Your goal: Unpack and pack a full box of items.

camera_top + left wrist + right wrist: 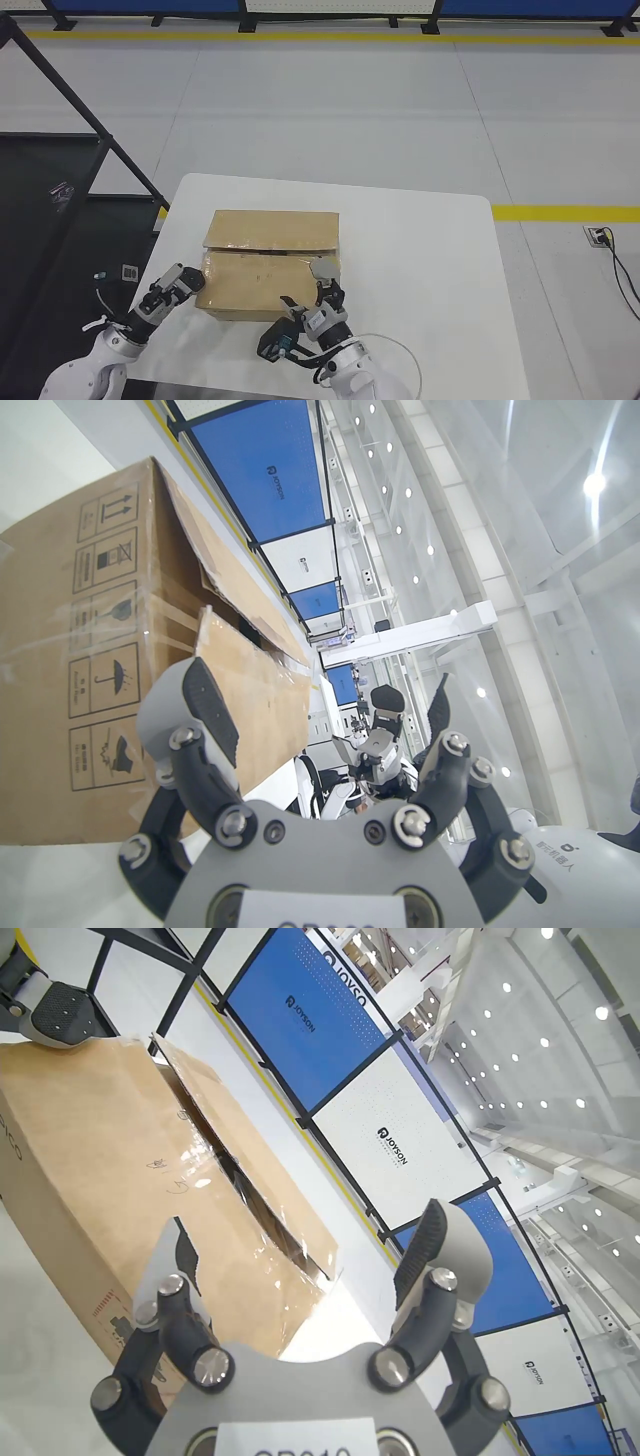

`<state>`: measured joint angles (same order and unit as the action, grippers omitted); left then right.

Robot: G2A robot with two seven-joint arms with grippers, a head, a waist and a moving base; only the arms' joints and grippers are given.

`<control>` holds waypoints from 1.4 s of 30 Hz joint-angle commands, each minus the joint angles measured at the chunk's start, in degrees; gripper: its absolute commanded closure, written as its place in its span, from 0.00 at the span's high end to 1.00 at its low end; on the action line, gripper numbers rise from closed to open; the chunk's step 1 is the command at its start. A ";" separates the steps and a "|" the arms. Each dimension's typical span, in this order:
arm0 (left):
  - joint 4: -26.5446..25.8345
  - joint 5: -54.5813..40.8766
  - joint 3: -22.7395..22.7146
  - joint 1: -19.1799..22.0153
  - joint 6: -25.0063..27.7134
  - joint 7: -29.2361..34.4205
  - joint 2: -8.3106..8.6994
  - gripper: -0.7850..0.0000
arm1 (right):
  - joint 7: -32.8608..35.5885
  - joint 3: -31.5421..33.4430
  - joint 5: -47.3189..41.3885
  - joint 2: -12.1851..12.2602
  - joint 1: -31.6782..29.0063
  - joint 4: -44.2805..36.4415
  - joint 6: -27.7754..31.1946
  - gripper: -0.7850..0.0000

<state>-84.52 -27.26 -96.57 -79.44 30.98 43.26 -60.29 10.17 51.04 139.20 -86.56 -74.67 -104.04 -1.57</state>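
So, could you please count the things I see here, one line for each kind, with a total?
Cardboard box: 1
Grippers: 2, the left gripper and the right gripper, both open
Table: 1
Total: 4

**Table and load: one item**

Item 1, your work surface: a white table (430, 260) with rounded corners and a plain, matte top.

Item 2, the single thing standing on it: a brown cardboard box (270, 268). In the top view you find it left of the table's middle, its long side running across, its base flat on the top. The two top flaps are not fully down: a dark gap runs between them along the length. Clear tape remnants cling to the flap edges. One short side carries a column of printed handling symbols.
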 commanded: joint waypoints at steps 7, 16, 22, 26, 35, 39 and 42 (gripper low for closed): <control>2.44 -3.79 -0.74 0.06 1.51 1.96 0.01 1.00 | 5.45 -3.06 6.23 -1.02 3.19 3.75 -2.70 1.00; 4.62 -5.78 -0.66 0.79 2.52 3.92 0.00 1.00 | 17.37 -7.49 11.49 -4.29 12.09 13.00 -4.93 1.00; 6.12 -6.68 -0.80 1.42 2.71 5.08 0.04 1.00 | 22.29 -8.24 13.10 -5.61 14.48 16.02 -1.99 1.00; 6.54 -7.00 -0.76 1.71 2.80 5.58 0.05 1.00 | 23.65 -8.53 13.79 -6.27 14.75 16.59 -1.95 1.00; 7.98 -8.02 -0.70 2.24 3.27 6.80 0.04 1.00 | 26.56 -9.23 17.81 -7.83 15.79 19.85 -6.28 1.00; 8.78 -8.72 -0.71 2.37 3.60 7.42 0.03 1.00 | 25.81 -9.30 18.46 -8.41 15.88 20.61 -8.44 1.00; 9.27 -9.24 -0.74 2.55 3.66 7.90 0.04 1.00 | 24.48 -9.10 18.71 -8.71 15.54 20.75 -10.71 1.00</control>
<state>-75.40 -36.35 -97.29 -76.93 34.62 51.04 -60.25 35.04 41.84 157.88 -95.21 -59.02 -83.29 -11.61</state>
